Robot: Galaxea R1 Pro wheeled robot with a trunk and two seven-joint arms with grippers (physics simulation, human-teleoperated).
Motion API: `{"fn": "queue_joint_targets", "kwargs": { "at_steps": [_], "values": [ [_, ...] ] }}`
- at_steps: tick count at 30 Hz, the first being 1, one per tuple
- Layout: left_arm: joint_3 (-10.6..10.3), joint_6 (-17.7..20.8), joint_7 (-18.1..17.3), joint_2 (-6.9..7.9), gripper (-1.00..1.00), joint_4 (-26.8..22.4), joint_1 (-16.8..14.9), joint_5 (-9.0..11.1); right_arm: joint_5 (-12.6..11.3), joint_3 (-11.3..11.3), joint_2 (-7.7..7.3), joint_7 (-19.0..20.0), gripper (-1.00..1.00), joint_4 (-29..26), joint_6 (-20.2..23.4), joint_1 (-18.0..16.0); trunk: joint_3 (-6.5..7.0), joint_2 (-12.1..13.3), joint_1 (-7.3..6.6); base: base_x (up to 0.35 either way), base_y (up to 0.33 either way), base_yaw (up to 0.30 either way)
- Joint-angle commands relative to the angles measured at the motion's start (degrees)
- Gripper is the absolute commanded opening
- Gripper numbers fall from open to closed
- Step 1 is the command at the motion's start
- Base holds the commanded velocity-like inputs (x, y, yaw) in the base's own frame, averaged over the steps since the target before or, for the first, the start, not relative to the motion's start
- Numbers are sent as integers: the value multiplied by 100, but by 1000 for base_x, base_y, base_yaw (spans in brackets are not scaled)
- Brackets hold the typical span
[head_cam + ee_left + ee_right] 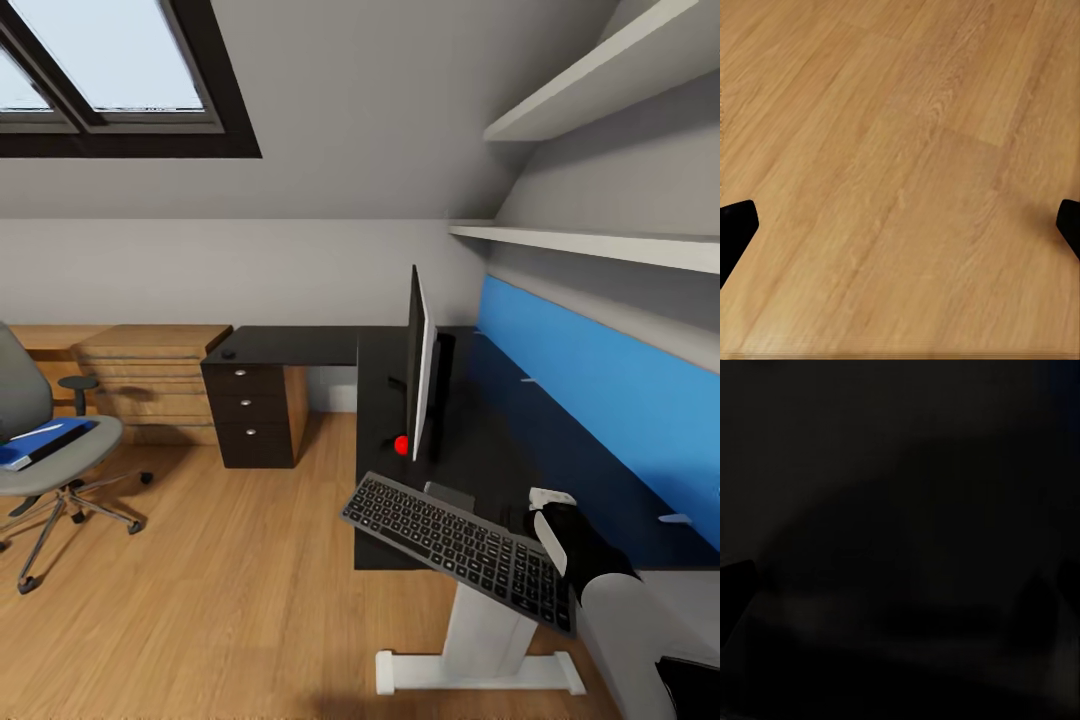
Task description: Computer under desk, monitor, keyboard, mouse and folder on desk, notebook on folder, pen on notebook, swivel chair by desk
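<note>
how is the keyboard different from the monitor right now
The keyboard is tilted, overhanging the desk's near edge by the right arm; the monitor stands upright on the desk. The keyboard is silver-grey with dark keys; the monitor is seen edge-on, dark, with a red dot low down. Both are thin and wide.

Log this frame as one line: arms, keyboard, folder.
right gripper: at keyboard's far edge, grip unclear | keyboard: tilted, overhanging desk edge | left gripper: open over floor | folder: on swivel chair

Swivel chair (40,440) cut off by frame edge.
</note>
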Motion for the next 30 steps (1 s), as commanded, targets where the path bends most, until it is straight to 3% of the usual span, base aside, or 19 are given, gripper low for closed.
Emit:
{"fn": "queue_joint_targets", "kwargs": {
  "at_steps": [1, 30],
  "values": [
    [-10, -15, 7, 0, 100, 1, -3, 25, -31, -7, 1, -25, 100, -9, 27, -5, -6, -3, -1, -49, 0, 0],
    [-10, -21, 7, 0, 100, 1, -3, 25, -30, -7, 1, -25, 100, -9, 24, -4, -6, -3, -1, -41, 0, 0]
  ]
}}
